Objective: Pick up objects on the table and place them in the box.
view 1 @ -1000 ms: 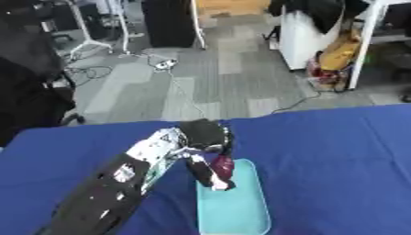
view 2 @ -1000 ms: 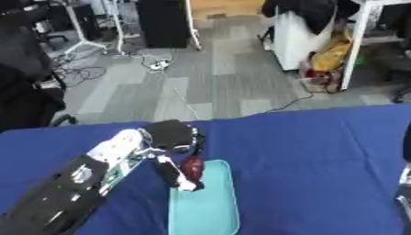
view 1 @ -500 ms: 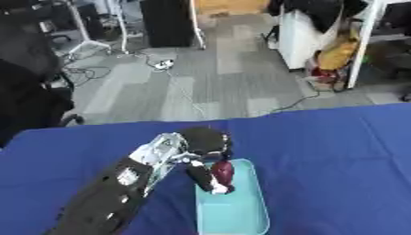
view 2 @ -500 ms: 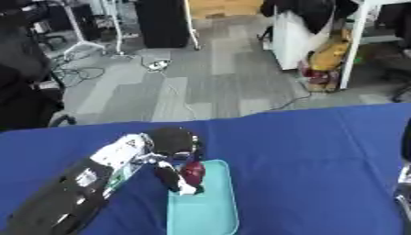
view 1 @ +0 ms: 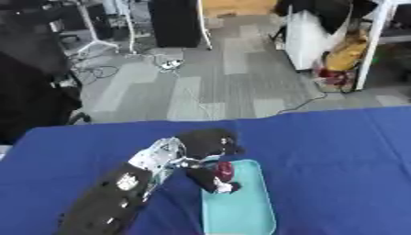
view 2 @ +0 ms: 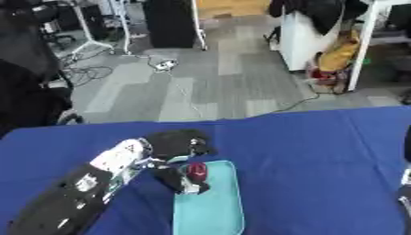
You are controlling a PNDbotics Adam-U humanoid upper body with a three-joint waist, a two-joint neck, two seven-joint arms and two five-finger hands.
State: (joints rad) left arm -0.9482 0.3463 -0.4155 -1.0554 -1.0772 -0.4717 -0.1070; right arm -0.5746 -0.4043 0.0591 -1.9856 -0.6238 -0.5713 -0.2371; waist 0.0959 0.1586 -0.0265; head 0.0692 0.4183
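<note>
My left hand (view 1: 201, 143) reaches in from the lower left and hangs over the far end of the teal box (view 1: 241, 209), a shallow tray on the blue table. Its fingers (view 1: 205, 178) curl down round a small dark red object (view 1: 224, 169) just above or at the box's floor; I cannot tell whether it touches. A white bit shows below the fingertips. Inside the box, the near part shows nothing. A dark shape at the right edge is my right hand (view 2: 405, 202), mostly cut off by the frame.
The blue tablecloth (view 1: 337, 151) covers the table, whose far edge runs across the middle of the view. Beyond it lie grey floor, cables, black chairs and a white cabinet with bags.
The left hand has stayed over the box's far end and opened its fingers to let the red object go, sinking only slightly. The whole picture has shifted a little.
</note>
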